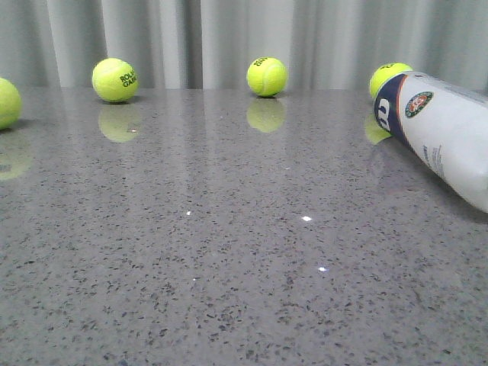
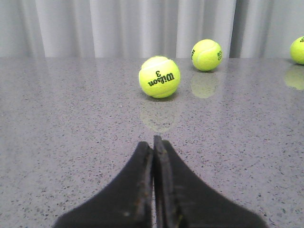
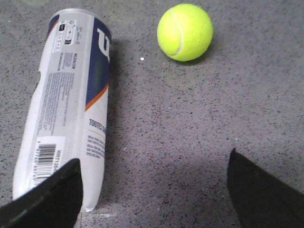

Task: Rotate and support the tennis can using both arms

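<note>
The tennis can (image 1: pixel 446 133) lies on its side at the right edge of the grey table, white with a navy panel and a round badge. It also shows in the right wrist view (image 3: pixel 66 109), lying lengthwise with its barcode end by one finger. My right gripper (image 3: pixel 154 185) is open above the table, with bare table between the jaws and the can beside one finger (image 3: pixel 47 199), in front of which that finger stands. My left gripper (image 2: pixel 153 147) is shut and empty, low over the table. Neither gripper shows in the front view.
Several yellow-green tennis balls stand on the speckled table (image 1: pixel 229 252): one at the far left (image 1: pixel 114 79), one mid-back (image 1: pixel 267 76), one behind the can (image 1: pixel 387 75). A Wilson ball (image 2: pixel 159 76) lies ahead of my left gripper. Another ball (image 3: pixel 185 32) lies beside the can. A grey curtain hangs behind.
</note>
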### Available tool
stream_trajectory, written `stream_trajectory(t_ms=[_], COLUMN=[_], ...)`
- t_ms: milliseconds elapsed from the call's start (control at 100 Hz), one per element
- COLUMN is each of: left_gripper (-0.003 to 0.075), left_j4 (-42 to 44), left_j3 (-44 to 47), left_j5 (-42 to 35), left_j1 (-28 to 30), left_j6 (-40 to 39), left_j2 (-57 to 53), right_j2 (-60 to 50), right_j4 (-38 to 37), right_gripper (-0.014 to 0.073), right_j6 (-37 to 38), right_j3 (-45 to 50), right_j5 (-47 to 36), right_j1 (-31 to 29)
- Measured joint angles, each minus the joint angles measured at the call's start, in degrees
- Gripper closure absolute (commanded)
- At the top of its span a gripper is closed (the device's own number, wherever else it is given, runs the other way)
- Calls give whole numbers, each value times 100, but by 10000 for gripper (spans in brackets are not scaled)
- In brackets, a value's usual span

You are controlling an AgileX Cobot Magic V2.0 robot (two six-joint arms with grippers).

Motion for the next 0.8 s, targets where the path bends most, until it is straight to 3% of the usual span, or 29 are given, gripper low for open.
stream_trajectory(t_ms=[400, 800], left_gripper=[741, 741], left_j4=[0, 0], left_j3=[0, 0], left_j5=[0, 0], left_j1=[0, 0], left_j6=[0, 0], left_j2=[0, 0], right_j2=[2145, 3842], right_j4=[742, 828], right_gripper=[-42, -42], right_j6=[47, 233], right_j3=[-1867, -2495], right_j5=[1232, 1142], right_j1=[841, 1092])
